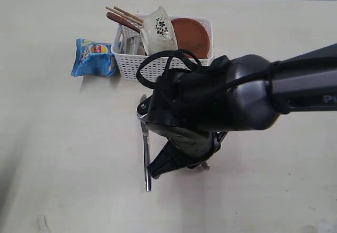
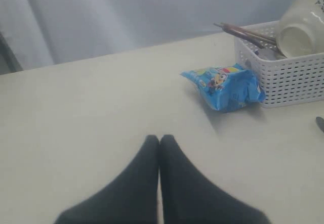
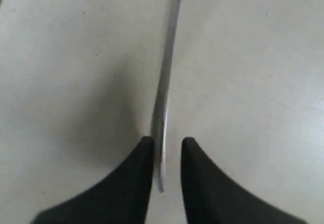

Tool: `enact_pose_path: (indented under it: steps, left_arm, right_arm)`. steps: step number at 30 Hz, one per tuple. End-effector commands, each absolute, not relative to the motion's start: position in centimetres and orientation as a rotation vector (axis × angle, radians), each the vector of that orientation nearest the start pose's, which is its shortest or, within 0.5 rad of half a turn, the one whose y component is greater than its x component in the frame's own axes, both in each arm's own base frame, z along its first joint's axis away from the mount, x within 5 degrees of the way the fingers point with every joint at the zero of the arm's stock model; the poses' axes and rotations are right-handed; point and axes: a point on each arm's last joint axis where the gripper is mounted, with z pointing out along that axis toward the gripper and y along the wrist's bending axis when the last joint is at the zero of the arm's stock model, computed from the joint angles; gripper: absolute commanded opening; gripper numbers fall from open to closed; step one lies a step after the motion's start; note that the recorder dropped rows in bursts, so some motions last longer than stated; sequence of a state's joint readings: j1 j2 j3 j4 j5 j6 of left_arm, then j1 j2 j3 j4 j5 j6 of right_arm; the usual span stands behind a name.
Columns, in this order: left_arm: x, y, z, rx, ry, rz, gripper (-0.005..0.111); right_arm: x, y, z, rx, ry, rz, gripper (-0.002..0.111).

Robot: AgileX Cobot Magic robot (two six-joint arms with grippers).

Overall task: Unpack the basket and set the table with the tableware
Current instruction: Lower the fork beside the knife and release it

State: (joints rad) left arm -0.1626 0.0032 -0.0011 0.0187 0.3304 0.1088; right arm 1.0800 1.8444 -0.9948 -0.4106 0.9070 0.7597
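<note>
Bright diffuse light; soft shadows on table (image 1: 63, 164); wrist views blurred close-up.

White perforated basket (image 1: 158, 64) on cream table (image 1: 63, 138); tilted speckled bowl (image 1: 159, 30), brown plate (image 1: 190, 36), chopsticks (image 1: 124, 13) inside; steel knife (image 1: 147, 162), perhaps, flat nearby

Right wrist view: steel utensil (image 3: 164, 82) between the right gripper (image 3: 167, 144) fingers, far end cut by frame edge; knife or fork, cannot tell. Exterior view: arm hides the fingertips and part of the utensil. Left wrist view: basket (image 2: 283, 80), well beyond the left gripper (image 2: 159, 140), cut by frame edge.
</note>
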Motion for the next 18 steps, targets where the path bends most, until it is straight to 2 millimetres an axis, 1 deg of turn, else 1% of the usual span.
enact_pose_path:
  steps: [1,6,10,11,14,16,18]
  left_arm:
    - [5.3,-0.8,18.4,0.264,1.788,-0.021,0.000]
    - [5.3,-0.8,18.4,0.264,1.788,-0.021,0.000]
    - [5.3,-0.8,18.4,0.264,1.788,-0.021,0.000]
    - [5.3,-0.8,18.4,0.264,1.788,-0.021,0.000]
    - [5.3,-0.8,18.4,0.264,1.788,-0.021,0.000]
    - [5.3,-0.8,18.4,0.264,1.788,-0.021,0.000]
    - [5.3,-0.8,18.4,0.264,1.788,-0.021,0.000]
  right_arm:
    - [16.9,25.6,14.2,-0.864,2.798,-0.398,0.041]
    - [16.6,26.1,14.5,-0.912,2.827,-0.357,0.041]
    - [17.0,27.2,16.6,-0.917,2.803,-0.260,0.041]
    - [17.3,27.5,17.4,-0.896,2.795,-0.228,0.041]
    - [18.7,27.8,18.7,-0.814,2.813,-0.141,0.041]
    - [19.9,27.3,18.7,-0.749,2.877,-0.076,0.041]
    - [21.3,26.9,18.3,-0.696,2.933,0.059,0.041]
